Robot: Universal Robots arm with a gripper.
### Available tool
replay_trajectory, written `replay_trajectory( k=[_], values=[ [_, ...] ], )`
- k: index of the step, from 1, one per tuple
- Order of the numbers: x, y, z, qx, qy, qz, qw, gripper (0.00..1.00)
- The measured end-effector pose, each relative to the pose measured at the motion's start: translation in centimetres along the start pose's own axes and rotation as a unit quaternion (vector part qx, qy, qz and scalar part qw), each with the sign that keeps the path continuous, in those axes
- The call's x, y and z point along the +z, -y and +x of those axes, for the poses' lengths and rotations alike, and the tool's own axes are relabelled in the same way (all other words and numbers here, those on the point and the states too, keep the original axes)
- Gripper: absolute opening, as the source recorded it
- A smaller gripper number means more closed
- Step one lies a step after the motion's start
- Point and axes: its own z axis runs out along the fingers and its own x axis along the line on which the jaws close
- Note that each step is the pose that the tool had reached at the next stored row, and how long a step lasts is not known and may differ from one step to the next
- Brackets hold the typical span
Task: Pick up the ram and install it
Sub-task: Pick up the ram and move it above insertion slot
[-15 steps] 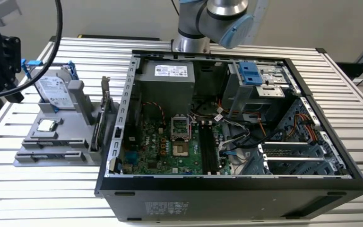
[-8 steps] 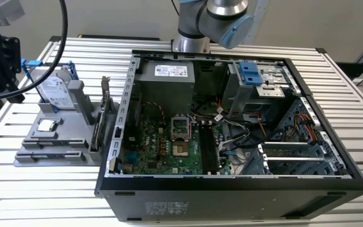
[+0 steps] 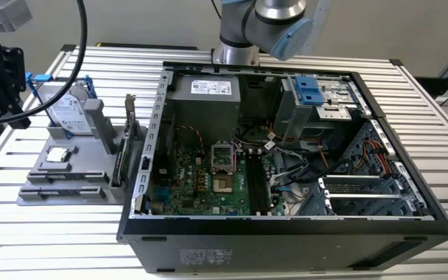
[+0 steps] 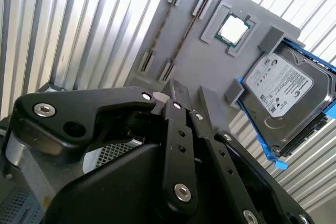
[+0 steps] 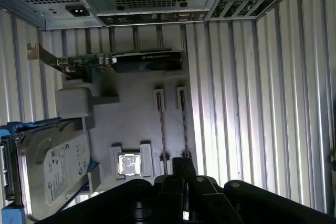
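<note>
While the ram [image 5: 161, 132] is kept on edge by its slot in the grey holder [image 5: 131, 119], nothing is held by the gripper [image 4: 176, 88], whose jaws are seen drawn together above the holder's end by the processor [image 5: 128, 163]. A second stick [image 5: 184, 124] is lodged just beside the ram and parallel to it. The processor is set in its recess on the ram's other side, and the hard drive [image 5: 52, 174] is propped further off. In the exterior view the holder is placed on the slatted surface [image 3: 53, 233] beside the open computer case [image 3: 286, 239], at the exterior view's left.

The step in hand is judged to be the approach for the pick. It is likely done well if the jaws are parted only enough to span the thin board, turned across its faces and centred along its length, so that the neighbouring stick is not struck. A straight descent and a grip on the upper edge are advised, since a skewed hold could bind the board in its slot.
</note>
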Motion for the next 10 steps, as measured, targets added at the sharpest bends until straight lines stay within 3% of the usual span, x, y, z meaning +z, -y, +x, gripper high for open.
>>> replay_trajectory(
  k=[10],
  values=[
    [0.00,0.00,0.00,-0.007,-0.0003,-0.0002,1.0000,0.00]
  ],
)
